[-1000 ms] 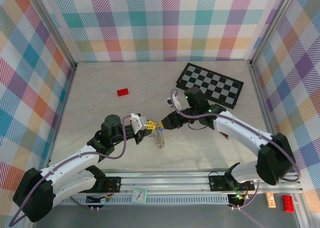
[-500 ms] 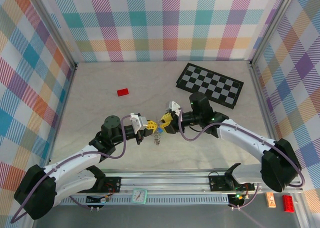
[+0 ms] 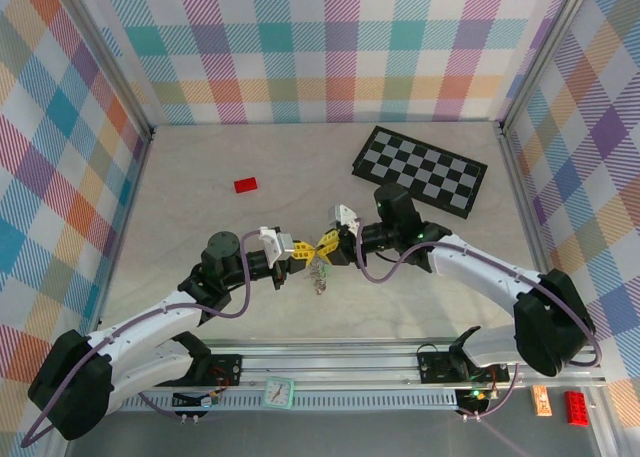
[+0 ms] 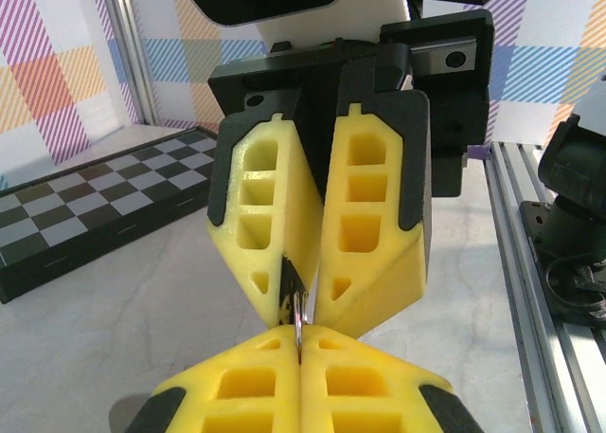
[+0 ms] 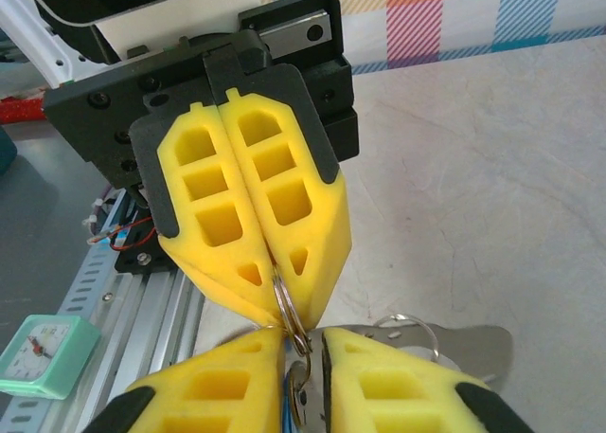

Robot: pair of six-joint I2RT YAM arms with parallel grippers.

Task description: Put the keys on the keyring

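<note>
the checkerboard (image 3: pixel 420 170) lies flat toward the back of the table (image 3: pixel 200 157) on the right arm's side. a red block (image 3: pixel 245 185) sits well off to the board's left at about the same depth. a small mint clock (image 3: pixel 277 391) stands on the front rail, far nearer the arm bases than the board is. all three lie apart from where the arms meet, and the right arm's forearm runs along the near side of the checkerboard.

the left gripper (image 3: pixel 301 247) and right gripper (image 3: pixel 327 244) meet tip to tip over bare table, a little off the board's near left corner.

in the right wrist view the left gripper's yellow fingers (image 5: pixel 241 206) are pressed together, pinching the keyring (image 5: pixel 294 319), whose wire comes out at their tips. the ring drops into the narrow gap between the right gripper's own fingers (image 5: pixel 398 390) — whether those pads press on it cannot be told. the left wrist view shows the same thin wire (image 4: pixel 298 327) running from the right gripper's near-closed tips into the shut left ones.

the keys (image 3: pixel 319 275) hang as a small silvery bunch just under the tips, too small to tell apart.

open table stretches left of the checkerboard as far as the red block. plaid walls close the back and both sides, and the rail edges the front.
</note>
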